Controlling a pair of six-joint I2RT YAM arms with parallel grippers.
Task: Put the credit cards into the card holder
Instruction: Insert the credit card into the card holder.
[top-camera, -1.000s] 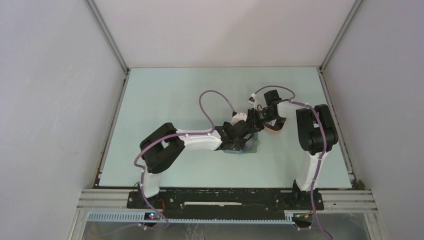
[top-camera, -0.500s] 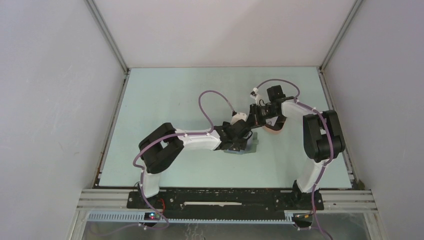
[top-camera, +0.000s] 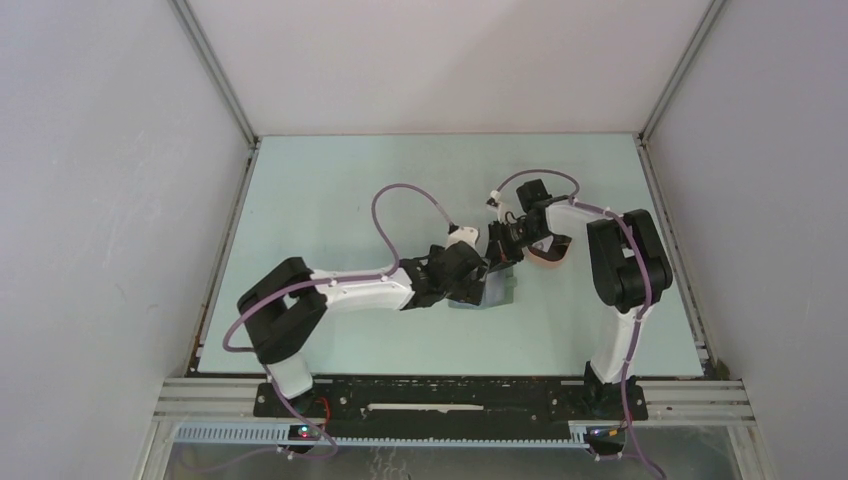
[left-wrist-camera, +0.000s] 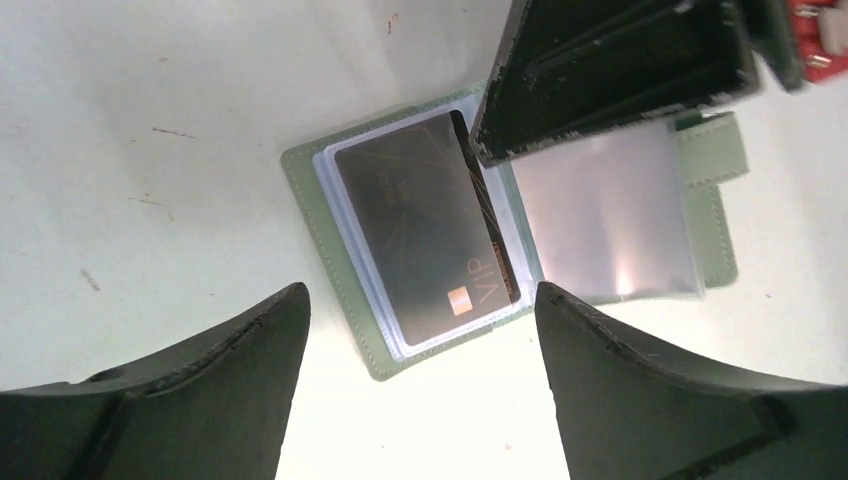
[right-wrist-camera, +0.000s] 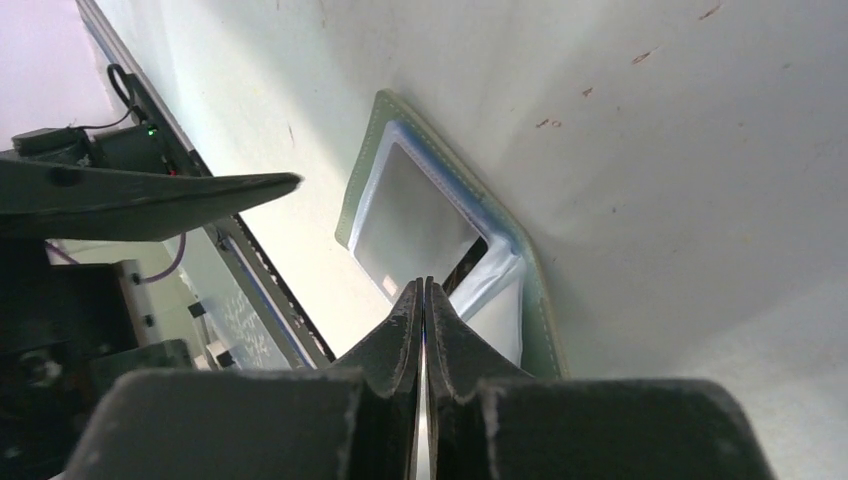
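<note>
Top external view is showing the card holder (top-camera: 500, 293) lying opened flat on the pale table (top-camera: 330, 200), right of centre and well apart from every table edge. Bare surface is stretching wide to its left and toward the far wall, while the salmon tray (top-camera: 551, 261) is sitting near its far right corner, crowding that side. The left gripper (top-camera: 472, 282) is hovering at the holder's left edge and the right gripper (top-camera: 504, 252) is reaching in from the far side.

Left wrist view is showing the left gripper's fingers spread wide, grasping nothing. A dark card (left-wrist-camera: 420, 230) is sitting in the left clear sleeve, inside the green border. The right sleeve (left-wrist-camera: 605, 215) is giving off a silvery sheen; whether a card is lying in it I cannot tell. A strap (left-wrist-camera: 715, 150) is sticking out from the right edge.

The dark card is carrying "VIP" in pale letters beside a small orange square.

Right wrist view is showing the right gripper's fingers clenched together at the sleeve's edge; whether they are pinching anything thin I cannot tell.

Against a second ago, the left arm's elbow is sitting lower and further left, its cable loop is shifted left too, and the holder is lying in the same spot.
</note>
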